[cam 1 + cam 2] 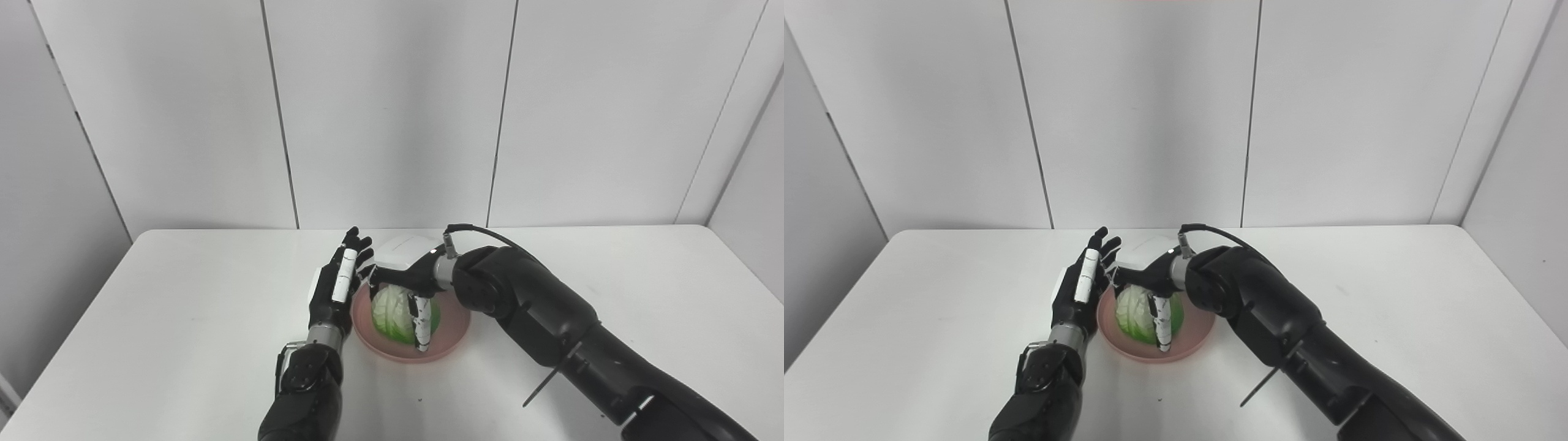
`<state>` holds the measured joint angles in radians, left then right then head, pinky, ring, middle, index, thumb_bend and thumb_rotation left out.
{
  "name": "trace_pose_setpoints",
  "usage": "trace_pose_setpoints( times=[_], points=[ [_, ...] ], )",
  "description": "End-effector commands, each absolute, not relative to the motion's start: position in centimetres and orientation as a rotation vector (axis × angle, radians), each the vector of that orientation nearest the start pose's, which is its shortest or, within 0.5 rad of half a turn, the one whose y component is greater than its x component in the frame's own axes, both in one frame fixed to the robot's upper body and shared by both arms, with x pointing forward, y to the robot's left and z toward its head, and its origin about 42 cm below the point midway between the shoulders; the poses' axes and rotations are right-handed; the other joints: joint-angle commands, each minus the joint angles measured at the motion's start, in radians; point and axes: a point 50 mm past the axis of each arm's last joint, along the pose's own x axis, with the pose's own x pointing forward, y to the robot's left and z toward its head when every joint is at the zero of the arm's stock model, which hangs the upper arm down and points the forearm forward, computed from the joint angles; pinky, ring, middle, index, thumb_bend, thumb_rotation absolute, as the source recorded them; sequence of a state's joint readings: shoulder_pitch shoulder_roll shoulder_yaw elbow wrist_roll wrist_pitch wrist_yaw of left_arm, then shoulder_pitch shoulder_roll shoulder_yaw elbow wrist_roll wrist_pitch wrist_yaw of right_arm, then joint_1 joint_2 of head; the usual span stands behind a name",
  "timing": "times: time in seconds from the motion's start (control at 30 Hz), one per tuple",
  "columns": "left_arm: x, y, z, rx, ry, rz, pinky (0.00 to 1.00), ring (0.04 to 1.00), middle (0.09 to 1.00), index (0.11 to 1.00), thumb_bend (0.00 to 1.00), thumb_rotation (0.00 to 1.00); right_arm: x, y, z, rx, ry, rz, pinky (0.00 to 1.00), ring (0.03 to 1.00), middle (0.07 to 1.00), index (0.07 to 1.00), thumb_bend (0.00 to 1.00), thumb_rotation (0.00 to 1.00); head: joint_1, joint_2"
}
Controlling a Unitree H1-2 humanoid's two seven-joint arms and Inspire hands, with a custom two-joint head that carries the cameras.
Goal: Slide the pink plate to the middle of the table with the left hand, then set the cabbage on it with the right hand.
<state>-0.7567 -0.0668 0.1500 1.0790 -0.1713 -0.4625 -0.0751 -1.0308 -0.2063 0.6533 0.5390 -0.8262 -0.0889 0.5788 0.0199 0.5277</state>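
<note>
The pink plate [456, 321] lies near the middle of the white table [184, 318], and the cabbage [395, 315] already sits inside it. The right hand [404, 285] is arched over the top of the cabbage, with one finger [421, 327] running down the front side to the plate, so it looks to be grasping the cabbage, though I cannot tell how firmly. The left hand [337, 282] stands just beside the left rim of the plate, fingers straight and apart, holding nothing. In my judgement the step in hand is the release. To do it well, the right hand should spread its fingers slowly and rise straight up, so that the round cabbage does not roll off. The left hand should remain beside the rim without pushing it.
</note>
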Motion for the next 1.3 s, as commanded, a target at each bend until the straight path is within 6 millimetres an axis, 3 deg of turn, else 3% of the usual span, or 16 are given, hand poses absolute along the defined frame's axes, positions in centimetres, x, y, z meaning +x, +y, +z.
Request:
trace_pose_setpoints(
  times=[0.0, 0.1, 0.13, 0.2, 0.27, 0.33, 0.43, 0.53, 0.63, 0.77, 0.97, 1.17, 1.23, 1.27],
  points=[
    [46.3, 12.9, 9.3, -0.248, -0.035, -0.103, 0.81, 0.894, 0.905, 0.932, 0.89, 0.84, 50.3, -5.4, 31.8, -1.663, -0.387, 0.853, 0.47, 0.615, 0.740, 0.496, 0.51, 0.08, 0.001, 0.000],
    [46.2, 12.7, 9.3, -0.254, -0.035, -0.108, 0.83, 0.900, 0.923, 0.946, 0.90, 0.85, 50.1, -5.4, 31.4, -1.696, -0.382, 0.855, 0.54, 0.701, 0.768, 0.497, 0.52, 0.13, 0.004, -0.001],
    [46.2, 12.7, 9.2, -0.256, -0.036, -0.109, 0.83, 0.902, 0.925, 0.951, 0.90, 0.84, 50.0, -5.4, 31.3, -1.702, -0.376, 0.856, 0.62, 0.752, 0.779, 0.613, 0.70, 0.18, 0.004, -0.001],
    [46.2, 12.7, 9.2, -0.255, -0.037, -0.107, 0.83, 0.902, 0.929, 0.955, 0.90, 0.84, 49.9, -5.3, 31.2, -1.712, -0.366, 0.862, 0.67, 0.786, 0.787, 0.697, 0.86, 0.24, 0.004, -0.001],
    [46.1, 12.7, 9.2, -0.256, -0.039, -0.109, 0.82, 0.903, 0.935, 0.960, 0.90, 0.85, 49.9, -5.4, 31.3, -1.730, -0.361, 0.864, 0.73, 0.826, 0.819, 0.746, 0.96, 0.31, 0.001, -0.006],
    [46.0, 12.7, 9.2, -0.255, -0.041, -0.100, 0.79, 0.885, 0.919, 0.952, 0.90, 0.84, 49.9, -5.6, 31.6, -1.727, -0.363, 0.862, 0.73, 0.822, 0.831, 0.763, 1.00, 0.36, 0.000, -0.013],
    [46.0, 12.7, 9.3, -0.258, -0.044, -0.086, 0.78, 0.871, 0.893, 0.933, 0.91, 0.83, 50.0, -6.0, 32.5, -1.724, -0.363, 0.855, 0.72, 0.820, 0.845, 0.776, 1.00, 0.40, 0.000, -0.013],
    [46.0, 12.7, 9.2, -0.268, -0.043, -0.084, 0.77, 0.863, 0.871, 0.909, 0.93, 0.81, 50.2, -6.4, 33.2, -1.738, -0.369, 0.839, 0.80, 0.854, 0.864, 0.781, 1.00, 0.44, -0.001, -0.017],
    [46.0, 12.6, 9.3, -0.283, -0.043, -0.086, 0.80, 0.870, 0.872, 0.907, 0.93, 0.80, 50.4, -6.7, 33.9, -1.761, -0.366, 0.826, 0.94, 0.894, 0.890, 0.789, 1.00, 0.48, 0.006, -0.009],
    [46.2, 12.3, 9.7, -0.276, -0.051, -0.084, 0.79, 0.870, 0.869, 0.902, 0.92, 0.80, 50.8, -7.4, 35.1, -1.750, -0.354, 0.815, 0.99, 0.905, 0.882, 0.770, 1.00, 0.48, 0.022, 0.004],
    [46.5, 12.4, 10.1, -0.241, -0.064, -0.090, 0.74, 0.873, 0.869, 0.910, 0.91, 0.83, 50.4, -8.1, 36.9, -1.774, -0.375, 0.796, 1.00, 0.913, 0.886, 0.756, 1.00, 0.49, 0.044, 0.003],
    [46.7, 12.4, 10.9, -0.260, -0.073, -0.098, 0.79, 0.886, 0.871, 0.904, 0.91, 0.83, 49.4, -10.3, 39.6, -1.769, -0.429, 0.692, 0.99, 0.915, 0.879, 0.775, 1.00, 0.43, 0.039, 0.035],
    [46.8, 12.5, 11.1, -0.259, -0.072, -0.094, 0.79, 0.883, 0.868, 0.898, 0.91, 0.83, 49.3, -11.1, 40.2, -1.746, -0.458, 0.661, 1.00, 0.906, 0.870, 0.778, 1.00, 0.46, 0.034, 0.049],
    [46.9, 12.5, 11.2, -0.259, -0.071, -0.091, 0.78, 0.880, 0.866, 0.900, 0.91, 0.84, 49.4, -11.8, 40.3, -1.721, -0.502, 0.637, 1.00, 0.879, 0.848, 0.778, 1.00, 0.51, 0.034, 0.049]
  ],
)
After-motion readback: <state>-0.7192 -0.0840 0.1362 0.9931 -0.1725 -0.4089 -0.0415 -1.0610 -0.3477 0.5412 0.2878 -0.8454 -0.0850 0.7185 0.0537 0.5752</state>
